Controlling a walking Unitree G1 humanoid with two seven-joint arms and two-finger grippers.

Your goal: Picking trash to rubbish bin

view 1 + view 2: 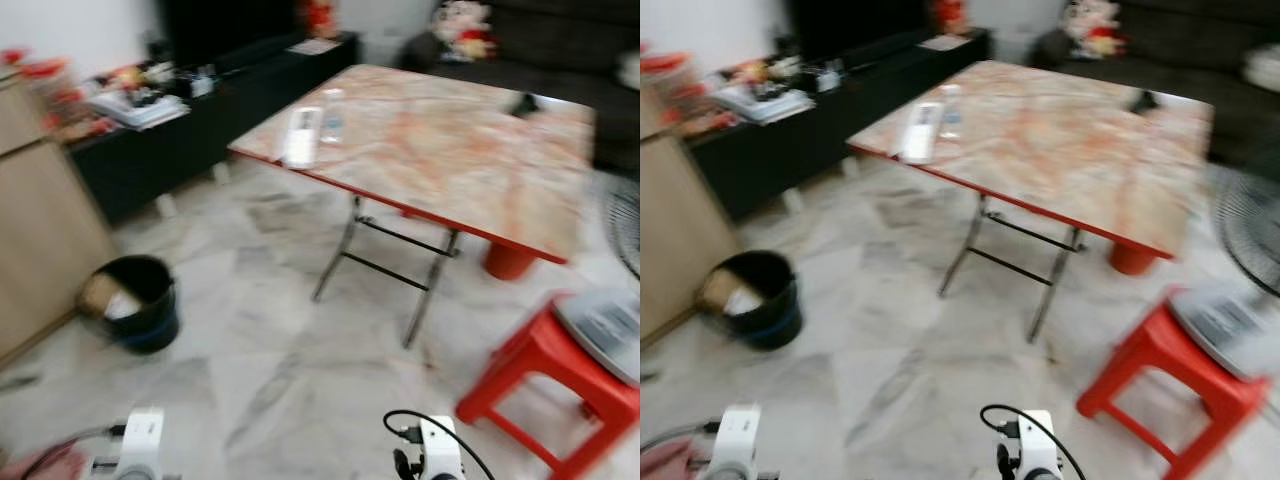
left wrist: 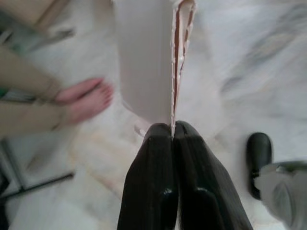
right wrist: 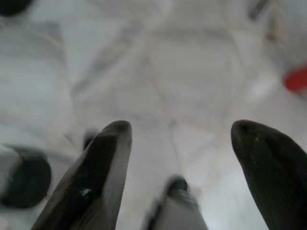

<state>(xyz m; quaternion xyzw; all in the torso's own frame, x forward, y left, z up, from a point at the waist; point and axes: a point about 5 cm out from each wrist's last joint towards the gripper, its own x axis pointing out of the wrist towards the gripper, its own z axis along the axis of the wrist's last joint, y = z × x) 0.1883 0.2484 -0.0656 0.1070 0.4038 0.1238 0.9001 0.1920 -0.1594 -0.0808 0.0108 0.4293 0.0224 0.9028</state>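
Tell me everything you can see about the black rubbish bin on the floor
The rubbish bin is a round, black, open-topped bucket, plastic by its look, standing upright on the pale marble-patterned floor. Its lower wall seems to carry a bluish band. Inside lie some pale scraps, white and brownish, blurred beyond telling what they are. It stands close to the front of a light wooden cabinet, to the robot's left of the folding table; whether it touches the cabinet cannot be told. No gripper touches it.

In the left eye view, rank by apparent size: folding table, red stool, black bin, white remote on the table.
1. Folding table
2. Red stool, cut off by the frame edge
3. Black bin, somewhat smaller than the stool
4. White remote

The remote lies farther off, so it looks smaller.
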